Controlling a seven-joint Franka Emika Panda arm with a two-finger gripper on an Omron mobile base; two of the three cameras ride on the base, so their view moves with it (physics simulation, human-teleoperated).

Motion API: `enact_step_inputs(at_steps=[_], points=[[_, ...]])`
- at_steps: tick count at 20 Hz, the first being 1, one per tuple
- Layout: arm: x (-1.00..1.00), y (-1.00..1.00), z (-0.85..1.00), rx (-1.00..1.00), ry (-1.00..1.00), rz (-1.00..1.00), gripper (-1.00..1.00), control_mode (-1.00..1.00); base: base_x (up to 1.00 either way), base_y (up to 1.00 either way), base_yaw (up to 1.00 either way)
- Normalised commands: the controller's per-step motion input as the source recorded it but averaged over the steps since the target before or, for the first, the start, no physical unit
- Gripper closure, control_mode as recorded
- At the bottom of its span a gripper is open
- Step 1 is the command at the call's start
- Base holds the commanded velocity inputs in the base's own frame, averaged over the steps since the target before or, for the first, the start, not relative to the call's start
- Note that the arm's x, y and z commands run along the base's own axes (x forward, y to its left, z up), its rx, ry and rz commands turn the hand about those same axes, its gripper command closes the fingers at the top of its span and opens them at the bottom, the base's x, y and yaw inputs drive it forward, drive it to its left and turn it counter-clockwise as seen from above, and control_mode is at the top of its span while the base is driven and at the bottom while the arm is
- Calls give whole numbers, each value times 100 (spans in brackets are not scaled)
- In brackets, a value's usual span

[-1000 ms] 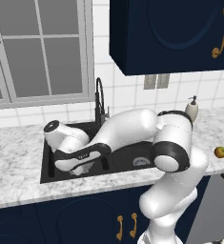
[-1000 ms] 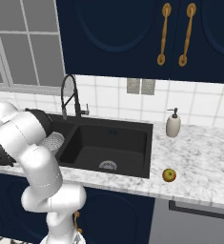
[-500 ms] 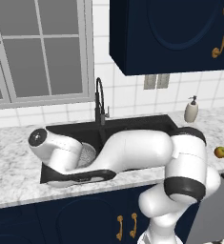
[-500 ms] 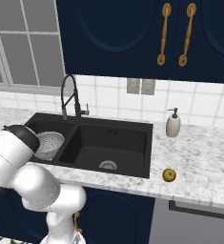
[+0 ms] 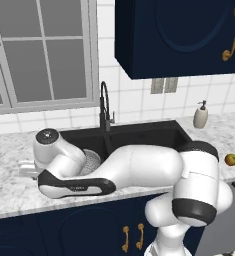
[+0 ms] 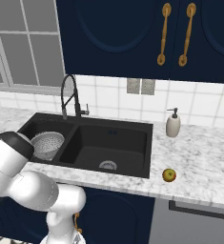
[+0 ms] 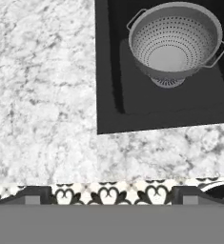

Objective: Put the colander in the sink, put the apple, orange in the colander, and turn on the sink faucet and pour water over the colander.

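Perforated metal colander [image 7: 173, 45] in matt sink [image 7: 108, 71]

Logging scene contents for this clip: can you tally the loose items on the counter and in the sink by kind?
Colander: 1, in the sink's left basin, nothing in it.
Apple: 1, on the counter right of the sink.
Soap pump bottle: 1, by the back wall.
Total: 3
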Motion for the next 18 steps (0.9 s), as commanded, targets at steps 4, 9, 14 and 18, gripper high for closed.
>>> enact_step_inputs(at_steps=[4, 9, 14, 18], points=[[9, 51, 24, 9, 2, 53, -100, -100, 0, 0, 0], [-4, 70, 0, 0, -1, 17, -100, -100, 0, 0, 0], [0, 59, 9, 0, -3, -1, -100, -100, 0, 0, 0], [0, 39, 36, 0, 15, -7, -100, -100, 0, 0, 0]])
